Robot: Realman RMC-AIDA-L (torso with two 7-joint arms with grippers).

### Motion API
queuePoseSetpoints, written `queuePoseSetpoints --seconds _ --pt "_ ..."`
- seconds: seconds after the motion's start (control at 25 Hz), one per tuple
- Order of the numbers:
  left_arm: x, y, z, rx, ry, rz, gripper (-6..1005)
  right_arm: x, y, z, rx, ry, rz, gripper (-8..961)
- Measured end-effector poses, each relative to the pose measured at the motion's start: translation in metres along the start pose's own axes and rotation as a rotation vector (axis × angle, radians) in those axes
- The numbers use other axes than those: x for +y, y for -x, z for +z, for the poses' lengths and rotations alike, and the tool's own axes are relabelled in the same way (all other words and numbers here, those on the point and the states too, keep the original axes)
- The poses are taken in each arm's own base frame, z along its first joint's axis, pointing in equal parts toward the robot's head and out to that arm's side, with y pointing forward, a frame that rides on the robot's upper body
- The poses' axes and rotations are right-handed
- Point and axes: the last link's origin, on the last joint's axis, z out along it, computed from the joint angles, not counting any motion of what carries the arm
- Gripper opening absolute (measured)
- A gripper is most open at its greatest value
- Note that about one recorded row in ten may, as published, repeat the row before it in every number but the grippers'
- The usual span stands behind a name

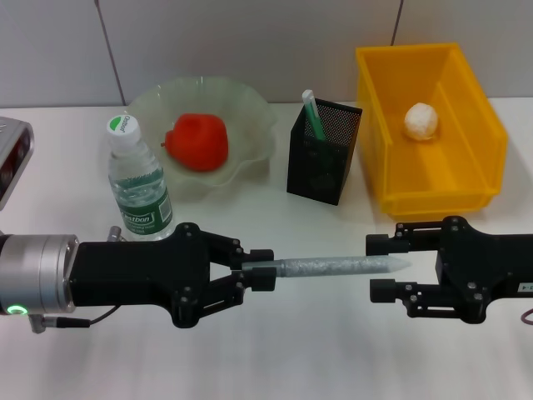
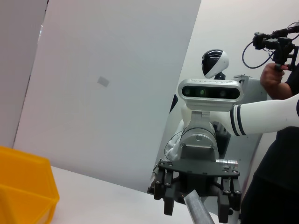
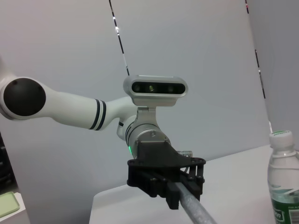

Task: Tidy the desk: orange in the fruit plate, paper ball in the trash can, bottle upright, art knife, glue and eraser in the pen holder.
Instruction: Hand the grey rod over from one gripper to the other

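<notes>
Head view had the left gripper (image 1: 258,272) at lower left of the frame, black fingers pinched tight on one end of a long frosted grey-white glue stick tube (image 1: 337,266) held level above the white desk (image 1: 300,358). At lower right, the right gripper (image 1: 383,267) faced it with jaws spread wide, and the tube's far tip sat between those two fingers; couldn't tell if it touched either one.

Going outward, the small clear plastic water bottle with the dark green label (image 1: 140,185) stood upright at mid left, just behind the left gripper's body. Behind that, in the upper left, the red-orange smooth-skinned orange (image 1: 198,142) sat in the pale green translucent glass fruit plate with the ruffled rim (image 1: 250,108). The tall black square metal-mesh pen holder (image 1: 323,154) stood at upper centre with a green-and-white stick-shaped thing (image 1: 312,113) poking out of it; couldn't make out what. At upper right, the small crumpled white paper ball (image 1: 421,121) lay inside the big bright yellow rectangular plastic trash can (image 1: 391,117).

Left wrist view showed the right gripper (image 2: 197,196) head-on with a corner of the yellow bin (image 2: 25,186) at lower left. Right wrist view showed the left gripper (image 3: 174,186) clamped on the grey tube (image 3: 196,212), bottle (image 3: 284,182) at the right edge.
</notes>
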Motion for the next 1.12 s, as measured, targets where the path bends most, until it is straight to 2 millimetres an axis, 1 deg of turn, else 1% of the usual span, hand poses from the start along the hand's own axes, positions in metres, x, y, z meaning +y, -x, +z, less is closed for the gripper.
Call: queuePoseSetpoints --seconds 0.08,0.36,0.76,0.84,1.12 --pt "0.0003 -0.0001 0.0004 -0.002 0.005 -0.001 161 0.0004 -0.0003 0.001 0.004 0.006 0.0 575" --pt "0.0014 -0.0008 0.0007 0.001 0.015 -0.003 162 0.001 0.0002 0.0056 0.005 0.02 -0.009 524" --pt "0.001 -0.0018 0.0014 0.0 0.017 -0.004 163 0.001 0.0009 0.0069 0.002 0.025 -0.016 450" --pt "0.001 -0.0018 0.0014 0.0 0.017 -0.004 163 0.001 0.0009 0.0068 0.002 0.025 -0.016 269" --pt "0.0007 -0.002 0.0017 -0.001 0.017 -0.005 164 0.0002 0.0022 0.0066 0.0 0.024 -0.023 265"
